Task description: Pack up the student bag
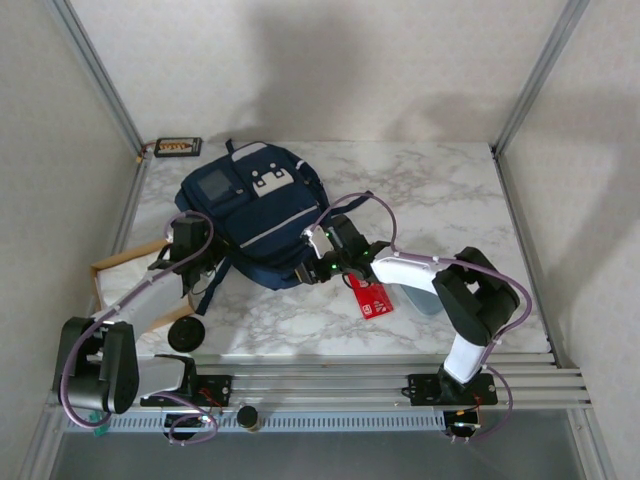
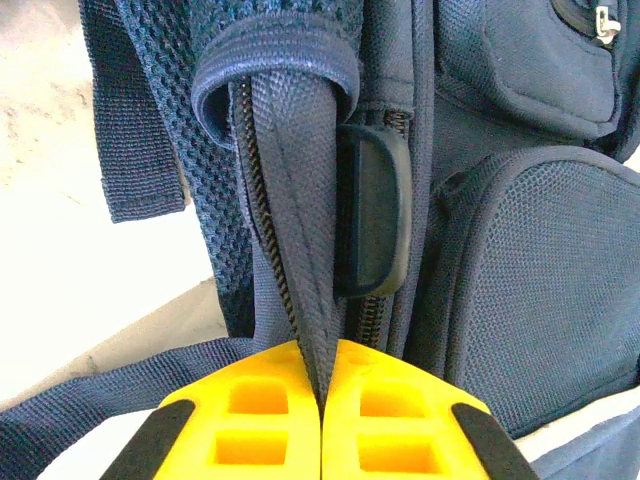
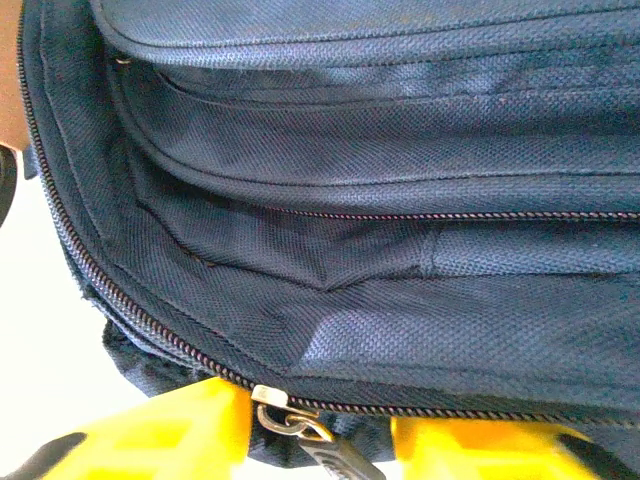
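The student bag (image 1: pixel 250 210), a navy backpack with white patches, lies flat on the marble table. My left gripper (image 1: pixel 190 258) is at its lower left side. In the left wrist view that gripper (image 2: pixel 322 352) is shut on the bag's dark zipper-edged fabric (image 2: pixel 300 180) that runs up to a padded loop. A black rubber tab (image 2: pixel 372 210) sits just right of this fabric. My right gripper (image 1: pixel 325 258) is at the bag's lower right edge. Seen from the right wrist, this gripper (image 3: pixel 320 440) stands open, and a metal zipper slider with a black pull (image 3: pixel 292 418) lies between the yellow fingers (image 3: pixel 185 435).
A red booklet (image 1: pixel 372 297) lies on the table right of the bag, beside a grey-blue case (image 1: pixel 420 298) partly under the right arm. An open cardboard box (image 1: pixel 115 272) stands at the left edge. A black round object (image 1: pixel 186 333) lies near the front.
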Motion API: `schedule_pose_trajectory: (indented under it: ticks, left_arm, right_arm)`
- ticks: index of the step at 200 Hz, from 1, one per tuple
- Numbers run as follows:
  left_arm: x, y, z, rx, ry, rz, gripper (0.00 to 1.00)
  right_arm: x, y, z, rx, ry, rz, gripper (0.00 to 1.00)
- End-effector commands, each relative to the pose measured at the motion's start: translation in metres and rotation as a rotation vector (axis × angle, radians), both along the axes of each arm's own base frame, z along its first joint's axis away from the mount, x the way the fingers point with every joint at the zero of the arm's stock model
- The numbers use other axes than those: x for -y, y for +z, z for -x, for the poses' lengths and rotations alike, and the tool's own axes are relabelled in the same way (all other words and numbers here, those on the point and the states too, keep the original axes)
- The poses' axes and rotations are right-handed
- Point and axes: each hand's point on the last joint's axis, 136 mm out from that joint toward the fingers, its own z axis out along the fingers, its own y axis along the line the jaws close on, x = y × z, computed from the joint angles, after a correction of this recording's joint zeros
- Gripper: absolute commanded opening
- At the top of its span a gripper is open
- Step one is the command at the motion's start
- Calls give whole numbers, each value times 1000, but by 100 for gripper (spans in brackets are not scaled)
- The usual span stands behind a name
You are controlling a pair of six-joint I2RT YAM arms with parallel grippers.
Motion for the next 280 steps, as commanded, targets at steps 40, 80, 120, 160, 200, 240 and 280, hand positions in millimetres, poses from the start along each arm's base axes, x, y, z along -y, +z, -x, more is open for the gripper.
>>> schedule_pose_trajectory:
  ticks: [40,80,120,160,200,240,280]
  left_arm:
    - [-14,25,-23,95,35,-37,0]
    - [-14,32,-37,115,29,-39,0]
    - [-1,45,-73,164,-38,-20,0]
    - [22,61,-113,243,-163,6,0]
    - [16,56,-107,207,-195,-13,34]
    - [12,45,-39,117,-118,27,63]
    - [53,20,14,28,-133,173,71]
  right_arm:
    - [7,-11,-8,49,-8,39,19]
    - [20,13,-15,106,-90,45,5]
    - [28,20,-5,122,-129,110,0]
    - [-30,46,32,72,-63,-17,0]
    - [-57,45,18,17,-142,-17,0]
    - [-58,38,19,-11,-152,-19,0]
    - [-56,31,21,-24,-157,1,0]
